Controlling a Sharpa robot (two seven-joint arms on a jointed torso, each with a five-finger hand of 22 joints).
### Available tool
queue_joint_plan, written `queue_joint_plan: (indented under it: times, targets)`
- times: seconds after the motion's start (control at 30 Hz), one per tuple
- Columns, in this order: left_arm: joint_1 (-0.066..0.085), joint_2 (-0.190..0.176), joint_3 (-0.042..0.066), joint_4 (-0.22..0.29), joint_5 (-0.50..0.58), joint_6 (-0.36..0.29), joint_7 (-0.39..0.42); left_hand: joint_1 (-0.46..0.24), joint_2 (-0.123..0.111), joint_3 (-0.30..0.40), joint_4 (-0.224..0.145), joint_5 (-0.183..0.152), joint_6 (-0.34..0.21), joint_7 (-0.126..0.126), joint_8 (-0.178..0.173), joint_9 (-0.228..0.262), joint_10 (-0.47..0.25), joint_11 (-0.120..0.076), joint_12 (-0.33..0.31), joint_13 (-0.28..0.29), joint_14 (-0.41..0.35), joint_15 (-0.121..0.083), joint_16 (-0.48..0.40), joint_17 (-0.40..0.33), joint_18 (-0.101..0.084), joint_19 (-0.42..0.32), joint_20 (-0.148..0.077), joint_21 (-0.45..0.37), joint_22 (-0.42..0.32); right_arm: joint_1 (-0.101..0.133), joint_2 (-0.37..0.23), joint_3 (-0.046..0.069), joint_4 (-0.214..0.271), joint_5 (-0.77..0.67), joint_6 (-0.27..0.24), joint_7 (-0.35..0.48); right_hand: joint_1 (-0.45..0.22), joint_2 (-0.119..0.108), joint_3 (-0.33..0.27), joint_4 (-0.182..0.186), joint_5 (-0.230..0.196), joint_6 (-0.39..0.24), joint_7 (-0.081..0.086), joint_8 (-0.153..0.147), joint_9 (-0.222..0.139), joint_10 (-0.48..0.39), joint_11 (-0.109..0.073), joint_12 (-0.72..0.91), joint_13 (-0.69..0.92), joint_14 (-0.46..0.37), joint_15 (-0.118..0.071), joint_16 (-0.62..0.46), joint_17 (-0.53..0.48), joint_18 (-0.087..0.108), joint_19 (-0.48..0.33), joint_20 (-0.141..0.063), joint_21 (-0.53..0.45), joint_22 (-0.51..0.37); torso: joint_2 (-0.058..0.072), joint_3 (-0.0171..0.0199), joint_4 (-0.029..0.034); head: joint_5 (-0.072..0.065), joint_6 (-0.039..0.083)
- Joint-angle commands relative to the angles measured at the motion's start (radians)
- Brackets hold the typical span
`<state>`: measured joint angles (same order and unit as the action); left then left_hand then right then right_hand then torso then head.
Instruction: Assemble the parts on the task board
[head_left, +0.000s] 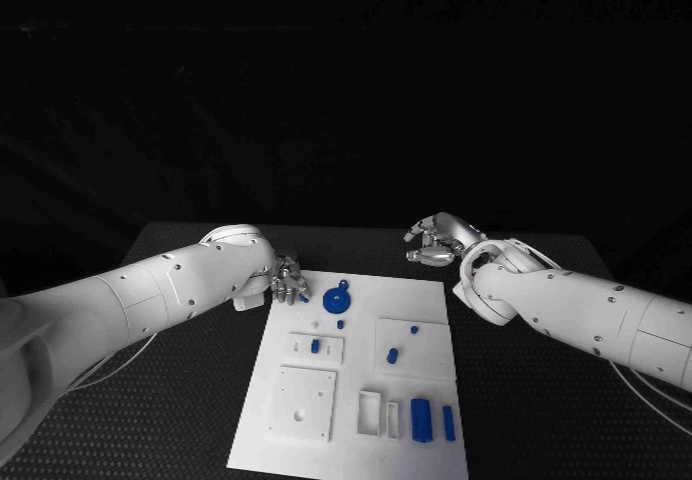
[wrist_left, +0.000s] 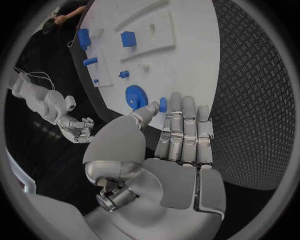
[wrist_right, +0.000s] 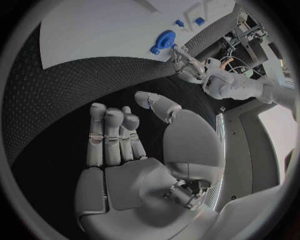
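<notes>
White task board (head_left: 433, 300), a flat plate, lies mid-table; its round blue plastic gear (head_left: 336, 299) sits at the far end, likely light, stiff, best pinched by its rim. My left hand (head_left: 286, 282) hovers beside it, fingers straight, empty; my right hand (head_left: 434, 243) hangs curled, empty.

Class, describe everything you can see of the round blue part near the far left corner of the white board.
The round blue part is a flat disc, looking like matte plastic, with a toothed-looking rim in the left wrist view and a small tab at one side. It lies flat on the task board near its far left corner. The left hand hovers close beside it, apparently not touching.
</notes>
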<state>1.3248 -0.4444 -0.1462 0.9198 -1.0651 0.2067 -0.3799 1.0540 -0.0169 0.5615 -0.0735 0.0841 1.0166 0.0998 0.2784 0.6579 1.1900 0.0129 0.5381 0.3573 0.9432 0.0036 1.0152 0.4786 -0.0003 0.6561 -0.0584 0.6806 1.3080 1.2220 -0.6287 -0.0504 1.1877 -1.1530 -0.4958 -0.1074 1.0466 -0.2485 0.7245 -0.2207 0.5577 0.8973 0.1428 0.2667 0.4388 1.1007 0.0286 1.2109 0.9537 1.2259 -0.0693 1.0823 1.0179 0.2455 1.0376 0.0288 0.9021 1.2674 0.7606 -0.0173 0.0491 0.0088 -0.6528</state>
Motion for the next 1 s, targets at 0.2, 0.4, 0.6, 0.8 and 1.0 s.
queue_joint_plan:
  times: [0.2, 0.4, 0.6, 0.8, 1.0]
  targets:
    - [-0.009, 0.008, -0.002, -0.012, 0.014, 0.005, 0.016, 0.019, 0.019, 0.016, -0.041, 0.007, 0.013, -0.005, 0.009, 0.004, 0.018, -0.001, -0.010, -0.004, 0.007, -0.005, 0.009, -0.002, 0.000, 0.006, -0.026, 0.002, 0.015, 0.000, 0.002, 0.000, 0.002, -0.008, 0.008, 0.006, 0.000, 0.012, -0.005, 0.000, 0.004, 0.007, 0.004, 0.006, -0.002, -0.095, 0.006, 0.004, -0.002, -0.006, -0.003, -0.002, -0.001, 0.016, -0.004, 0.004, -0.004, 0.002, 0.001, 0.0001, -0.0004, 0.000, 0.001]
    - [-0.011, -0.009, -0.001, 0.002, 0.030, -0.034, 0.010, 0.003, 0.031, 0.025, -0.069, 0.027, 0.033, -0.012, 0.017, 0.007, 0.045, -0.008, -0.012, -0.005, 0.022, -0.013, 0.021, 0.003, 0.000, 0.020, -0.030, 0.007, 0.016, 0.000, 0.002, 0.000, 0.002, -0.008, 0.007, 0.007, -0.001, 0.012, -0.006, 0.000, 0.004, 0.007, 0.004, 0.006, -0.002, -0.095, 0.006, 0.005, -0.002, -0.006, -0.003, -0.002, -0.001, 0.016, -0.003, 0.004, -0.004, 0.002, 0.000, 0.0003, 0.0003, 0.000, 0.000]
    - [-0.010, -0.065, 0.001, 0.073, 0.117, -0.078, -0.004, -0.015, 0.033, 0.032, -0.089, 0.056, 0.052, -0.019, 0.023, 0.009, 0.070, -0.016, -0.013, -0.004, 0.040, -0.024, 0.034, 0.008, 0.000, 0.038, -0.042, 0.017, 0.017, 0.000, -0.003, 0.000, 0.004, -0.006, 0.008, 0.007, -0.002, 0.012, -0.006, 0.000, 0.004, 0.007, 0.004, 0.006, -0.002, -0.095, 0.006, 0.005, -0.002, -0.006, -0.003, -0.002, -0.001, 0.016, -0.003, 0.004, -0.004, 0.002, -0.001, -0.0006, 0.0014, 0.000, 0.000]
    - [0.007, -0.150, 0.001, 0.210, 0.138, -0.166, -0.009, -0.032, 0.025, 0.038, -0.102, 0.073, 0.067, -0.025, 0.025, 0.007, 0.091, -0.022, -0.016, -0.005, 0.054, -0.031, 0.041, 0.010, 0.000, 0.049, -0.051, 0.023, 0.017, 0.000, -0.009, 0.000, 0.007, -0.005, 0.013, 0.007, -0.002, 0.012, -0.006, 0.001, 0.004, 0.007, 0.004, 0.006, -0.002, -0.095, 0.006, 0.005, -0.003, -0.006, -0.003, -0.002, -0.001, 0.016, -0.003, 0.005, -0.004, 0.002, -0.003, 0.0010, 0.0042, 0.003, -0.002]
    - [0.022, -0.247, -0.004, 0.372, 0.124, -0.236, -0.021, -0.087, 0.009, 0.044, -0.156, 0.235, 0.112, -0.041, 0.034, 0.004, 0.145, -0.039, -0.024, -0.004, 0.093, -0.049, 0.053, 0.013, 0.000, 0.074, -0.068, 0.040, 0.016, 0.000, -0.013, 0.000, 0.005, -0.005, 0.014, 0.006, -0.003, 0.012, -0.007, 0.000, 0.004, 0.007, 0.004, 0.006, -0.002, -0.095, 0.006, 0.005, -0.003, -0.006, -0.003, -0.002, -0.002, 0.016, -0.004, 0.005, -0.004, 0.002, -0.004, 0.0015, 0.0076, 0.004, -0.006]
